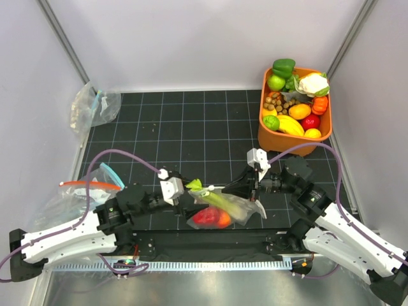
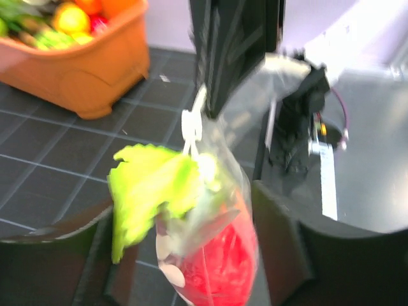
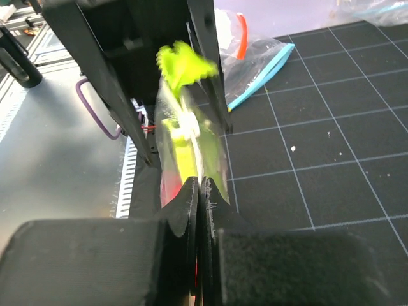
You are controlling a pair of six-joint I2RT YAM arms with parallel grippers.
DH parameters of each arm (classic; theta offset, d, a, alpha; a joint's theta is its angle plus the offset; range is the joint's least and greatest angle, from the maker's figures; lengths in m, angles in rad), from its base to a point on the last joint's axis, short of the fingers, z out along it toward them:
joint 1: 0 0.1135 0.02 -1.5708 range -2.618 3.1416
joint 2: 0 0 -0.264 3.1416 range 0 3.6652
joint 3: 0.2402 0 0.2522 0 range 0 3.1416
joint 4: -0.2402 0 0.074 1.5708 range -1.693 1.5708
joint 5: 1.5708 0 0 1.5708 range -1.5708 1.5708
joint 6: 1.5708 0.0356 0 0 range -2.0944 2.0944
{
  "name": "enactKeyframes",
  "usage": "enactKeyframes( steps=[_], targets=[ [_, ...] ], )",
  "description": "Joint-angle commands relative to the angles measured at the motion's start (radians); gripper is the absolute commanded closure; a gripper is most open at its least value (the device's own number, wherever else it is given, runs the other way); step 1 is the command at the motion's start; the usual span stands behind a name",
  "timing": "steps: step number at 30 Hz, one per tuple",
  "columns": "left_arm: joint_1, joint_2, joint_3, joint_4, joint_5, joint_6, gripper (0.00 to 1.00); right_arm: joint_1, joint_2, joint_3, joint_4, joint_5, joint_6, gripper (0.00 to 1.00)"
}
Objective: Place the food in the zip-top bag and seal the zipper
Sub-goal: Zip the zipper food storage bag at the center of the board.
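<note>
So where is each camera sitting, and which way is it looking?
Top camera: high behind the arms, looking down at the table; the left gripper and right gripper meet at the dotted bag.
Left wrist camera: rides the left wrist, faces the right arm and orange basket; its own open fingers frame the bag.
Right wrist camera: rides the right wrist, faces the left arm; its own fingers are shut on the bag.
Shared: both wrist views see the celery leaf, from opposite sides.

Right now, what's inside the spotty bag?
The celery stalk lies in the bag, with its leafy end at the mouth. Red toy vegetables show beneath it. Their undersides are hidden.
</note>
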Motion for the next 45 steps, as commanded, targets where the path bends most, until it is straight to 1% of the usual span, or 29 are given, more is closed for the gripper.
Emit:
enactKeyframes(
  steps=[1,2,4,5,7,10,12,14,18,19,21,25,27,29,33,35,36,37,39,45],
  targets=[
    [0.005,-0.091,0.032,0.034,-0.092,-0.027,0.29,0.004,-0.006,0.043,0.022,0.041,0.003,0.99],
    [0.003,-0.140,0.026,0.034,-0.113,-0.038,0.27,0.005,-0.006,0.043,0.022,0.049,0.006,0.99],
    [0.003,-0.184,0.014,0.036,-0.149,-0.049,0.23,0.005,-0.001,0.045,0.022,0.050,0.004,0.99],
    [0.005,-0.203,0.011,0.037,-0.199,-0.050,0.23,0.005,-0.003,0.045,0.022,0.050,0.007,0.99],
    [0.003,-0.234,0.012,0.033,-0.230,-0.055,0.21,0.005,-0.003,0.046,0.019,0.056,0.010,0.99],
    [0.003,-0.226,0.041,0.002,-0.340,-0.062,0.20,0.005,-0.001,0.054,0.013,0.061,0.016,0.99],
    [0.005,-0.205,0.093,-0.029,-0.420,-0.072,0.20,0.005,0.002,0.057,0.002,0.067,0.016,0.99],
    [0.005,-0.168,0.141,-0.061,-0.437,-0.081,0.19,0.007,0.013,0.062,-0.003,0.073,0.018,0.99],
    [0.002,-0.099,0.198,-0.079,-0.372,-0.084,0.19,0.005,0.025,0.065,-0.006,0.075,0.019,0.99],
    [0.002,-0.081,0.210,-0.084,-0.335,-0.081,0.20,0.005,0.025,0.065,-0.006,0.075,0.018,0.99],
    [0.002,-0.021,0.233,-0.115,-0.302,-0.061,0.21,0.005,0.029,0.068,-0.006,0.075,0.019,0.99],
    [0.002,0.068,0.293,-0.139,-0.191,-0.027,0.26,0.007,0.039,0.071,-0.009,0.053,0.021,0.99],
    [0.000,0.108,0.308,-0.150,-0.172,-0.009,0.27,0.005,0.043,0.073,-0.009,0.043,0.022,0.99],
    [-0.001,0.125,0.319,-0.155,-0.160,0.005,0.30,0.007,0.048,0.076,-0.009,0.029,0.026,0.99],
    [-0.001,0.168,0.327,-0.162,-0.083,0.023,0.34,0.005,0.059,0.080,-0.012,0.018,0.024,0.99],
    [-0.004,0.176,0.331,-0.165,-0.066,0.025,0.39,0.008,0.063,0.083,-0.015,0.015,0.024,0.99],
    [-0.004,0.182,0.334,-0.167,-0.062,0.025,0.45,0.008,0.065,0.083,-0.015,0.013,0.026,0.99],
    [-0.003,0.188,0.337,-0.171,-0.063,0.025,0.53,0.008,0.066,0.085,-0.015,0.013,0.026,0.99],
    [-0.006,0.196,0.345,-0.185,-0.068,0.025,0.57,0.008,0.065,0.083,-0.015,0.009,0.026,0.99],
    [-0.007,0.206,0.347,-0.201,-0.077,0.025,0.57,0.010,0.065,0.085,-0.017,0.009,0.022,0.99]
  ],
)
